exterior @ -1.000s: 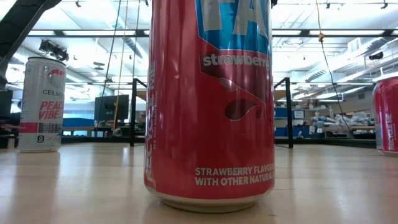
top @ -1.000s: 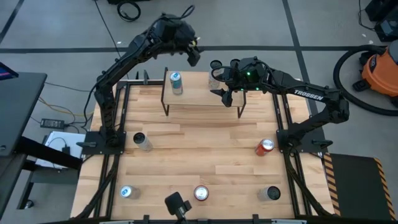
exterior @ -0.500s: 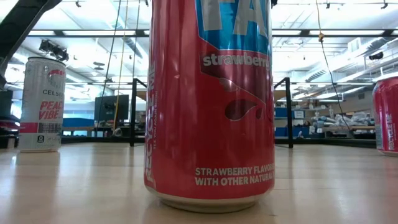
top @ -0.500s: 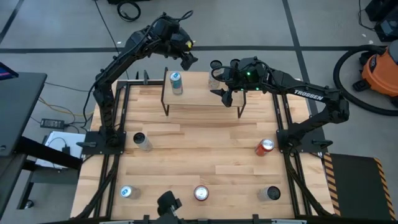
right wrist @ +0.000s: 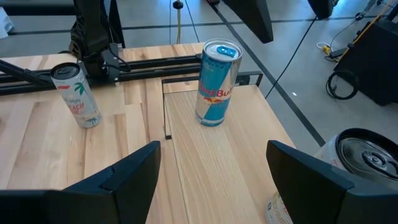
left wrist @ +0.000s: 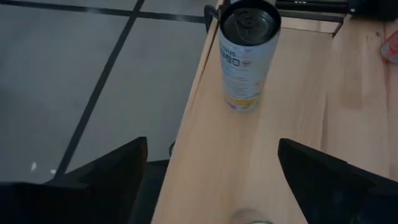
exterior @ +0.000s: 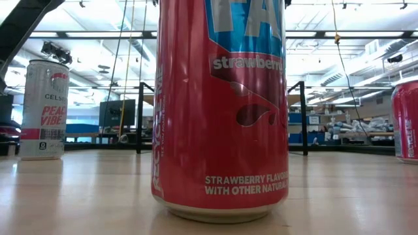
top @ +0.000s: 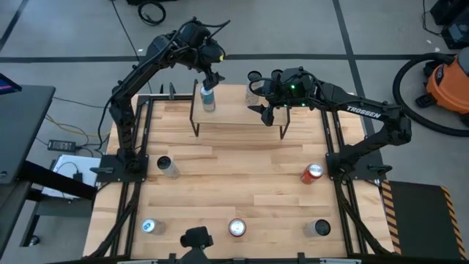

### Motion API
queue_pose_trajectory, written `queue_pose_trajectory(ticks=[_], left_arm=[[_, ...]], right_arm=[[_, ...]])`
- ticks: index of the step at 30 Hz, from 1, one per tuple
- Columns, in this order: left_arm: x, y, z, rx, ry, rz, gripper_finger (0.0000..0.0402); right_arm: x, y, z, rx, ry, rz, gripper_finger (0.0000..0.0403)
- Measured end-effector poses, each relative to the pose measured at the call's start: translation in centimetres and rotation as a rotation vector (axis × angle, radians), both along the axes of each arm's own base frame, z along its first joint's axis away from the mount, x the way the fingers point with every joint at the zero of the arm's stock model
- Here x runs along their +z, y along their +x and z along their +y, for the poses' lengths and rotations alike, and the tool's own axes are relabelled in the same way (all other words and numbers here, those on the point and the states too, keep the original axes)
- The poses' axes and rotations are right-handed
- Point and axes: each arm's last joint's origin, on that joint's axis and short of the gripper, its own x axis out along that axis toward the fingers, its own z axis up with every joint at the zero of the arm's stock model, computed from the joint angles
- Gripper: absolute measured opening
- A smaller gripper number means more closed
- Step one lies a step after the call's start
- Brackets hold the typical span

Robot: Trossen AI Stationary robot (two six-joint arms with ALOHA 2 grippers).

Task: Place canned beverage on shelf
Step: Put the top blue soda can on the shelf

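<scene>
Currently I am logging: Red Bull can (top: 207, 97) standing on shelf (top: 236, 111), left claw (top: 209, 75) spread wide just beside it; right claw (top: 261, 105) also wide beside pale can (top: 253, 93). Risk: a finger clipping and toppling either.

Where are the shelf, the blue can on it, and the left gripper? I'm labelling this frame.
shelf (top: 238, 112), high view, bare middle of the wooden top.
blue can (top: 208, 94), high view, its lid.
left gripper (top: 211, 74), high view, between its open fingertips.
</scene>
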Motion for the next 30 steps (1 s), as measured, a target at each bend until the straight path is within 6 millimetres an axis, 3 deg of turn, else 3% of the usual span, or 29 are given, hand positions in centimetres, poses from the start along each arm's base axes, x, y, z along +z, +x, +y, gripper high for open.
queue_pose_trajectory(ticks=[13,22,30], left_arm=[[0.79,0.69,0.27,-0.006,0.069,-0.087,0.0364],[0.59,0.67,0.02,0.127,-0.085,-0.135,0.0364],[0.53,0.77,-0.20,0.147,-0.116,-0.140,0.0364]], right_arm=[[-0.27,-0.12,0.04,0.000,0.010,0.029,0.0302],[-0.36,-0.17,0.06,0.000,0.014,0.040,0.0302],[-0.38,-0.18,0.06,0.000,0.014,0.041,0.0302]])
